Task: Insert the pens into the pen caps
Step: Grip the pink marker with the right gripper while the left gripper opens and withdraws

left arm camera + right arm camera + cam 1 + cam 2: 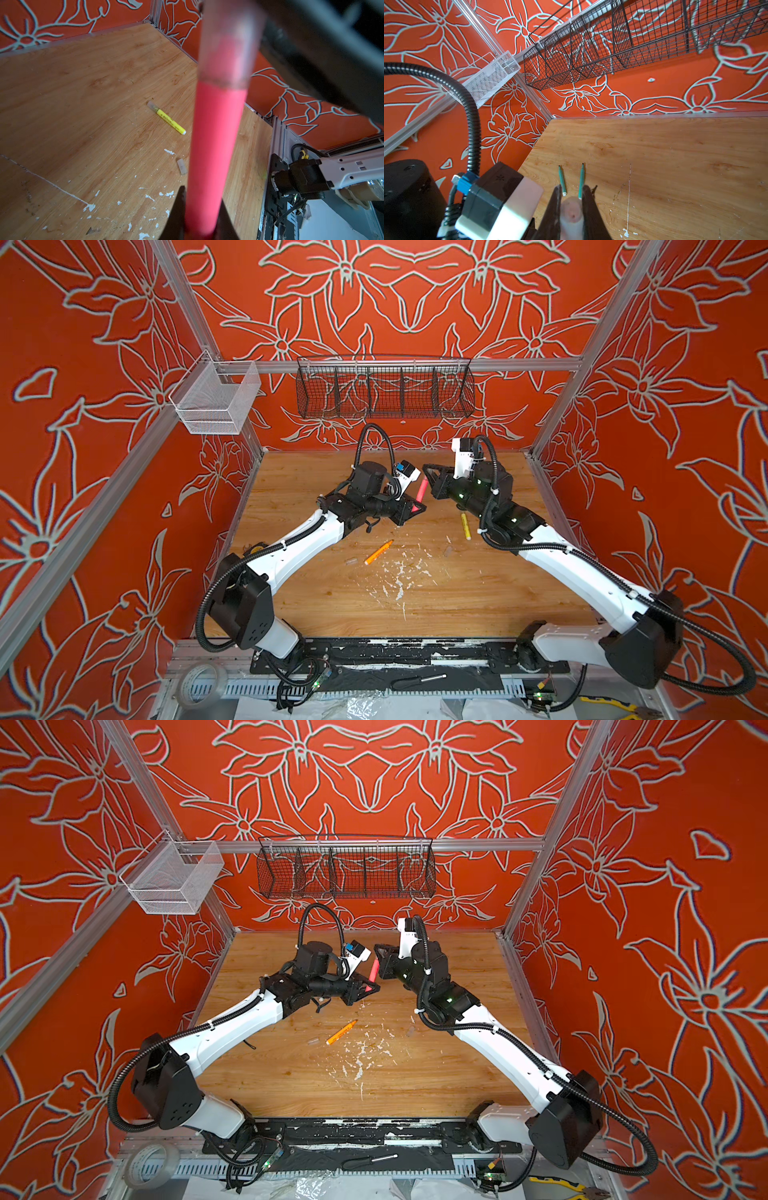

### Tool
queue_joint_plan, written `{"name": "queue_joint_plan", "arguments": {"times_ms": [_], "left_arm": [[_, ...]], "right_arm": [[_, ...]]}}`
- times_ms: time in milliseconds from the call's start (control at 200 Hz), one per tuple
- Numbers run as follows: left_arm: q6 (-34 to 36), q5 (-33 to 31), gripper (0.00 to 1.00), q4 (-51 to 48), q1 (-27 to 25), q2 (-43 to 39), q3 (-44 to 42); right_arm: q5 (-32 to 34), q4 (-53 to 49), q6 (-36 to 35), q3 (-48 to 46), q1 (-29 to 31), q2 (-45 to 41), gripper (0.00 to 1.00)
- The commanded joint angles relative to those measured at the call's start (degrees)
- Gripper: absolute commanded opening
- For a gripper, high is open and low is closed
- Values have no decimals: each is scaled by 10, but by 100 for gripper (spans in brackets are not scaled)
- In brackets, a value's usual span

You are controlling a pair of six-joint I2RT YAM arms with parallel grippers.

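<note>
Nearly seated: pink pen meeting its cap

Firmly closed, the left gripper (417, 510) clamped the pink pen (422, 489) near its lower end and held it tilted upward above the surface (311, 593). The right gripper (427, 470) was pinched shut on a clear cap (228, 52) that sat over the pen's upper end. The left wrist view showed pink through the plastic, and the right wrist view showed the cap (572, 212) end-on between the jaws.

By my reading the step in hand was the insertion itself, and it was well along. Whether the cap was fully home could not be told. The next move probably called for a straight push along the pen's axis, then a release and a set-down.

Farther out, the yellow pen (170, 122) lay already capped. The orange pen (378, 551) lay bare with a loose cap (351, 561) just beside it, and a second loose cap (447, 551) lay apart. Two teal pens (562, 180) lay side by side, uncapped. Dark print ran along the yellow barrel, too small to read; no other writing showed.
</note>
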Motion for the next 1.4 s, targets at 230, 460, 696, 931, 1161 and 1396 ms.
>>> {"name": "queue_joint_plan", "arguments": {"times_ms": [230,460,696,931,1161,1396], "left_arm": [[-134,-25,0,279,48,-35,-1],[-148,4,0,281,26,-82,-98],[-148,7,0,288,25,-108,-136],[-156,20,0,307,25,-106,-141],[-153,28,0,306,26,-114,-141],[-159,14,48,298,26,-124,-150]], "right_arm": [[-90,-284,-29,100,33,11,4],[-76,-273,-62,224,22,45,37],[-124,-270,-68,240,22,60,42],[-140,-274,-69,248,24,90,37],[-153,-270,-67,254,24,111,9],[-100,-275,-74,269,21,92,0]]}}
